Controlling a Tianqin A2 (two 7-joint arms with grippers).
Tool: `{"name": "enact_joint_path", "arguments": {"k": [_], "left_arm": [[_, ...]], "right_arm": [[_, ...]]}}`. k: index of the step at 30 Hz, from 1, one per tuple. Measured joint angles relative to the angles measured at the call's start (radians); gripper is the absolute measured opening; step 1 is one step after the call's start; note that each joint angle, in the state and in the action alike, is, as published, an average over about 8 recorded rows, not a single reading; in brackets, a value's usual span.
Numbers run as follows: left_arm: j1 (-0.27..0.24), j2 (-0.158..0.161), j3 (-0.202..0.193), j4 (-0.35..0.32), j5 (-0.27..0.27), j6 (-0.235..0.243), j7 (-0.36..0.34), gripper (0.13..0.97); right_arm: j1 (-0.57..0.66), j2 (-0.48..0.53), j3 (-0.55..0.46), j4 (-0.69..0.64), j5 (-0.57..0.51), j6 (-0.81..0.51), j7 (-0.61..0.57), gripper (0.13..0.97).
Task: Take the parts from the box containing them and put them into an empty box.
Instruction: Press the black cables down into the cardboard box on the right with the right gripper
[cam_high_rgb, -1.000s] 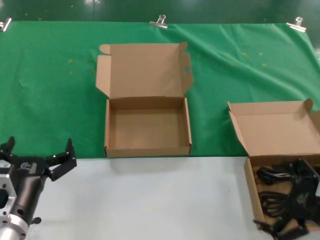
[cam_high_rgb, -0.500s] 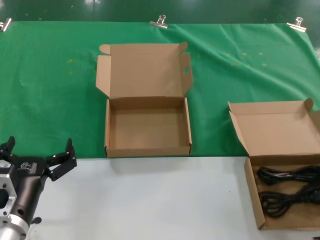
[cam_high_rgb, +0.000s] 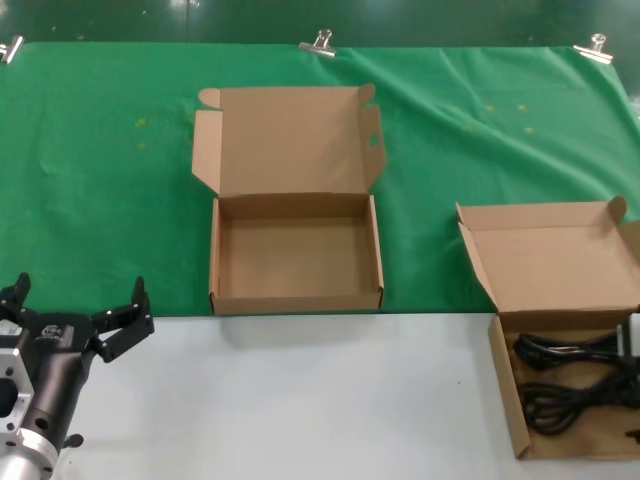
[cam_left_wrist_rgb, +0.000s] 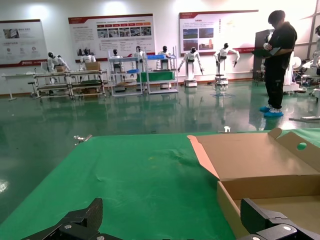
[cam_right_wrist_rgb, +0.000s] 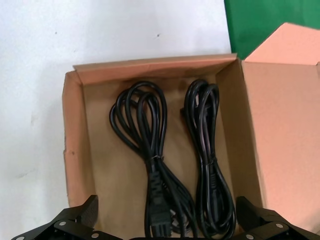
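Showing two cords (cam_right_wrist_rgb: 150, 150) side by side, right wrist and head views

Bench (cam_high_rgb: 300, 400): white surface along the near edge. Green cloth (cam_high_rgb: 100, 180): covers the far part of the bench, held at the far edge by metal binder clips (cam_high_rgb: 318, 43). Background, left wrist view: glossy green floor (cam_left_wrist_rgb: 150, 112), wall posters (cam_left_wrist_rgb: 111, 31), shelving racks (cam_left_wrist_rgb: 75, 80), standing person in black (cam_left_wrist_rgb: 277, 60).

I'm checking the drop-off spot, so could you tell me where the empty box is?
The empty box sits mid-table in the head view, lid open, on the green cloth's near edge, left of the box of power cords.
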Motion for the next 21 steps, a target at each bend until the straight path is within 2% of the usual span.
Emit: {"name": "enact_joint_path", "arguments": {"k": [10, 21], "left_arm": [[0.000, 0.000, 0.000, 0.000, 0.000, 0.000, 0.000, 0.966], [0.000, 0.000, 0.000, 0.000, 0.000, 0.000, 0.000, 0.966]], "right_arm": [[-0.070, -0.077, 0.148, -0.048, -0.060, -0.032, -0.095, 0.966], [-0.138, -0.124, 0.259, -0.087, -0.089, -0.048, -0.174, 0.905]]}}
